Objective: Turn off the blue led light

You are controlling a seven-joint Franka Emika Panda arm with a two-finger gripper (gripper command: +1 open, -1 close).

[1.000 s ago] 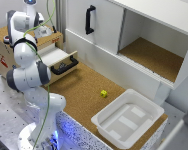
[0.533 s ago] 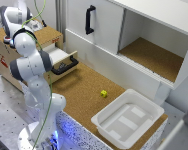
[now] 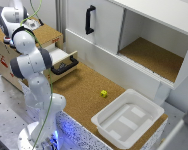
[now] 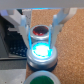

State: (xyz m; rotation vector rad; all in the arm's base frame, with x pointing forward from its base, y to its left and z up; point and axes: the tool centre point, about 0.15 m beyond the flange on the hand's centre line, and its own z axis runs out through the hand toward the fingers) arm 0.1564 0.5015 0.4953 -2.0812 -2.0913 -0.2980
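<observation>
The blue led light (image 4: 42, 48) glows bright cyan in the wrist view, a round silver-rimmed button seen from straight above. It sits in a row between a dark red button (image 4: 40, 33) and a green button (image 4: 42, 79). My gripper (image 4: 41, 22) hovers over this row, open, its two pale fingers (image 4: 23, 22) spread either side of the red button and holding nothing. In the exterior view the arm (image 3: 29, 60) reaches over the wooden box (image 3: 46, 34) at the exterior view's left. The buttons are only partly visible there.
Under the wooden box top, a drawer (image 3: 61, 60) with a black handle stands pulled out. A small yellow block (image 3: 103, 93) lies on the cork surface. A white bin (image 3: 126, 120) sits near the front. A white cabinet (image 3: 101, 30) with an open compartment fills the back.
The arm's upper part has swung toward the exterior view's left and lowered over the wooden box top. Nothing else in the scene has moved.
</observation>
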